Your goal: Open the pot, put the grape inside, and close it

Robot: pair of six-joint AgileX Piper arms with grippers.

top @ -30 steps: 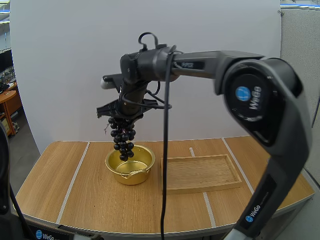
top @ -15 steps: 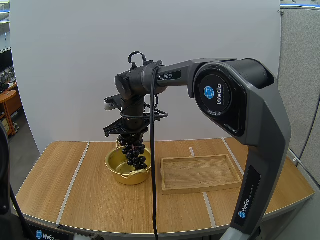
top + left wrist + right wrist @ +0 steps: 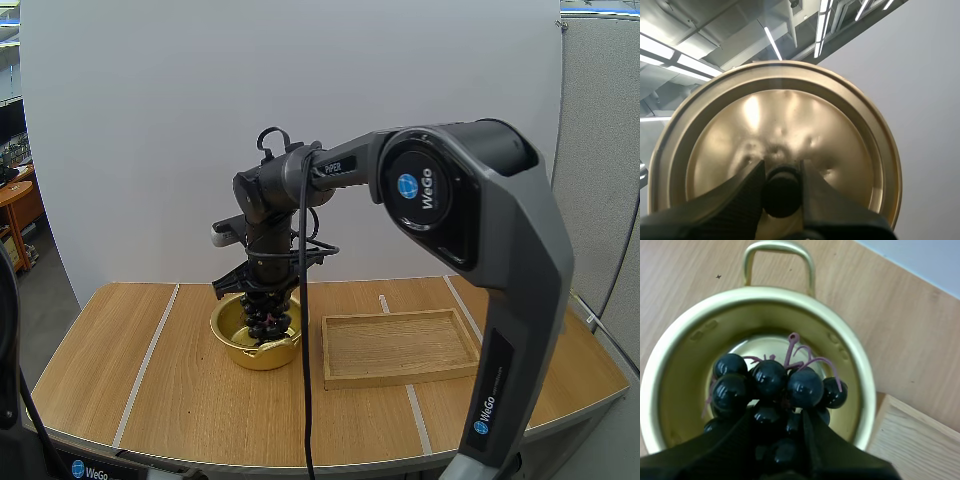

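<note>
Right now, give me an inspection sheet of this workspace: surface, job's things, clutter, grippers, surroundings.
surface: wooden table with pale tape strips.
job's things: gold pot open on the table; grapes hanging into its mouth; lid held up, away from the pot.
clutter: wooden tray beside the pot, apart from it.
grippers: right gripper shut on the grapes over the pot; left gripper shut on the lid's knob.
surroundings: white panel behind the table.

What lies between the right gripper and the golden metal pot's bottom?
A bunch of dark grapes, pinched by the right gripper, hangs into the golden metal pot; right wrist view.
</note>
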